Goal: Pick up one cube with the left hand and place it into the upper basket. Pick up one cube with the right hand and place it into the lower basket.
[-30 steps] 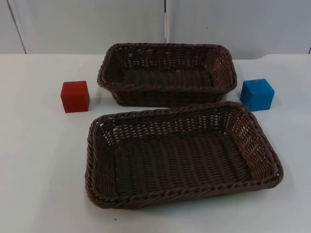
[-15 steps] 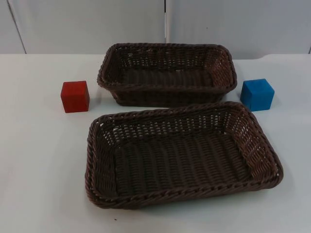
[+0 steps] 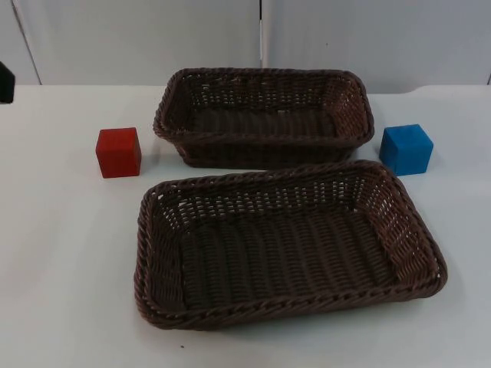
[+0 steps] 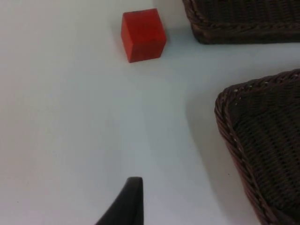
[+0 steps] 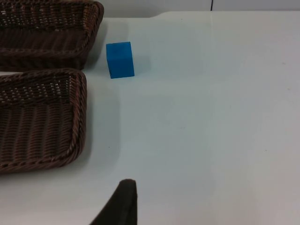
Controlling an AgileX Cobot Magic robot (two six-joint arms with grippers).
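Your left pincer (image 4: 129,201) hangs above bare worktop (image 4: 70,131), nothing in it as far as you can see; one black fingertip is visible, so you can't tell how far it's open. In the top view a dark bit of the left arm (image 3: 6,81) pokes in at the picture's edge, well short of anything.

Ahead of the left pincer, well apart, the red cube (image 4: 143,35) sits flat on the worktop, untouched. Just past the cube and to its side is the corner of the upper basket (image 4: 243,21). Nearer the pincer, off to the same side, is the rim corner of the lower basket (image 4: 262,136).

Your right pincer (image 5: 119,204) is likewise over bare worktop, one fingertip seen, grip width can't be told, nothing visibly held. Ahead of it, well apart, the blue cube (image 5: 120,59) rests on the worktop, just beside the upper basket's end wall (image 5: 51,33). The lower basket's end (image 5: 42,117) lies nearer the right pincer, off to the side.

From the top view: red cube (image 3: 118,152) just beside the upper basket (image 3: 265,115) on the left-arm side, blue cube (image 3: 406,149) just beside it on the right-arm side. The lower basket (image 3: 288,241) sits in front of the upper one, rims near or touching, can't tell which. Both baskets hold nothing.
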